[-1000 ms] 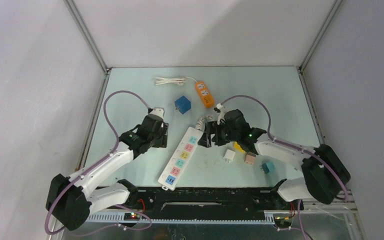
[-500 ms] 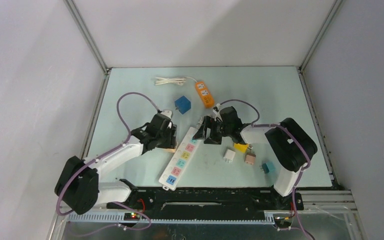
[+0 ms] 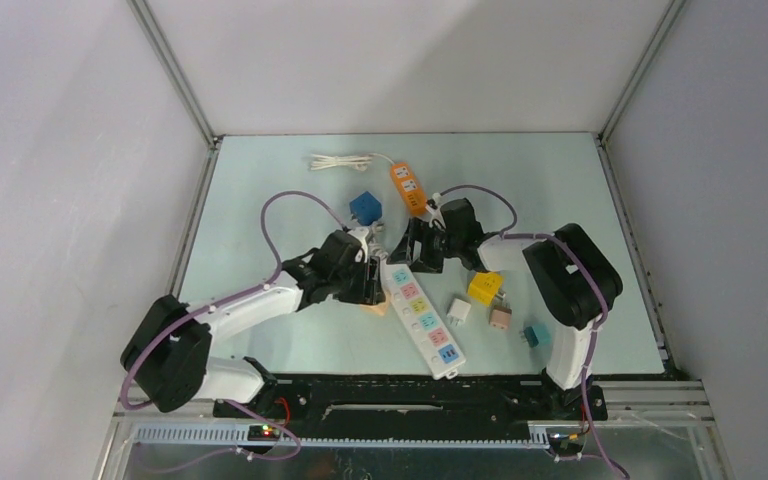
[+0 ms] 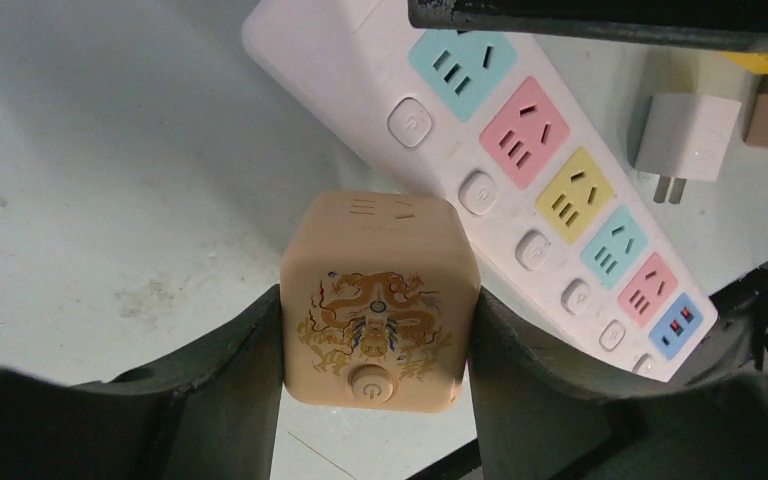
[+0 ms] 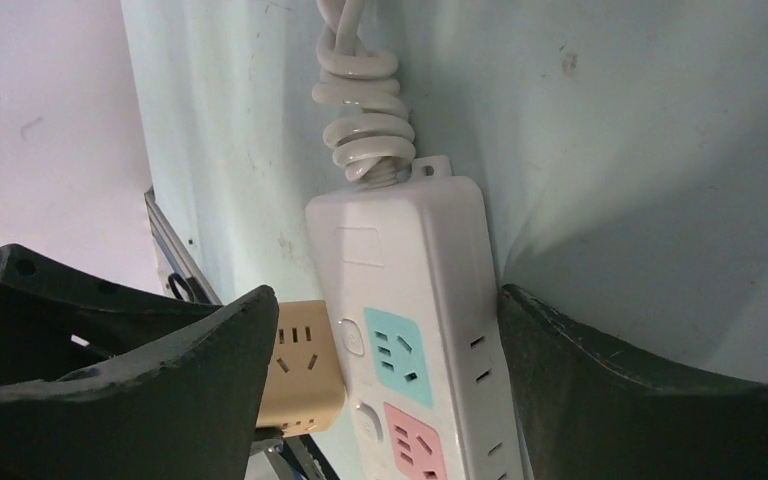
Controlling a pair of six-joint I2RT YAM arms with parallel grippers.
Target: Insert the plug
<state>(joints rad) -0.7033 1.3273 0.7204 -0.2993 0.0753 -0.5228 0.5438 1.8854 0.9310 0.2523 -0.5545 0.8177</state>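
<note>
On the pale green table (image 3: 260, 190) the white power strip (image 3: 420, 318) lay slanted between the arms. The right gripper (image 5: 390, 360) straddled its cord end, one finger against the side and a slim gap at the other. The left gripper (image 4: 375, 335) was clamped on a tan, dragon-printed cube adapter (image 4: 378, 290), just beside the strip's coloured outlets.

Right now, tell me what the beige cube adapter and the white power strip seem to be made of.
The beige cube adapter: likely moulded hard plastic, satin finish; rounded edges, soft highlights, printed dragon. The white power strip: likely smooth hard plastic, slightly glossy; sheen on its body, coloured socket faces look matte.
</note>
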